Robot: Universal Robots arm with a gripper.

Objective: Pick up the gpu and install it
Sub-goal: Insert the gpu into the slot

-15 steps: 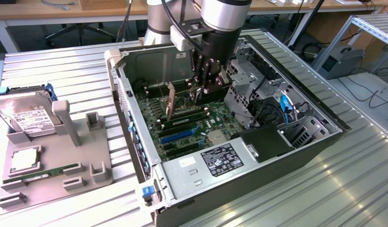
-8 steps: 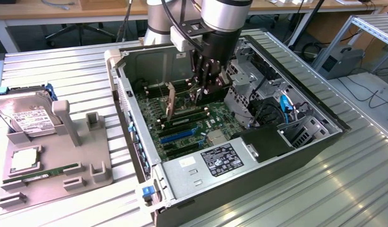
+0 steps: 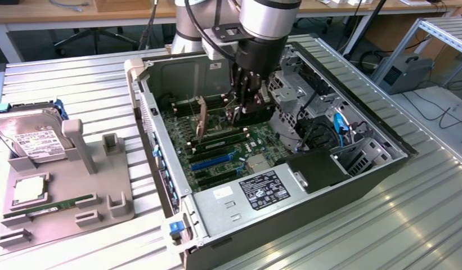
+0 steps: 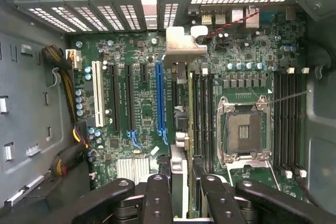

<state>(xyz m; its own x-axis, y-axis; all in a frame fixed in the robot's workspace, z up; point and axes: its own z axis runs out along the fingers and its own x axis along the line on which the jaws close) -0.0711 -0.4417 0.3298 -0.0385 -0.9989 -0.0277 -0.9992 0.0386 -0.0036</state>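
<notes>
The gpu (image 4: 180, 95) stands on edge between my fingertips, its silvery end bracket (image 4: 184, 43) pointing at the case's rear slot openings. My gripper (image 4: 181, 182) is shut on the card's top edge. In the exterior view the gripper (image 3: 241, 107) reaches down into the open computer case (image 3: 152, 107), and the gpu's end bracket shows as a thin upright strip just to its left. The card hangs over the motherboard (image 4: 131, 145), between the long blue slot (image 4: 160, 98) and the black memory slots (image 4: 202, 114). Whether its lower edge sits in a slot is hidden.
On the exterior view's left, a grey fixture (image 3: 66, 191) holds a silver hard drive (image 3: 32, 138), a green memory stick (image 3: 58, 203) and a processor (image 3: 28, 191). Inside the case are the power supply (image 3: 264, 191), cables (image 3: 336, 126) and the bare processor socket (image 4: 244, 129).
</notes>
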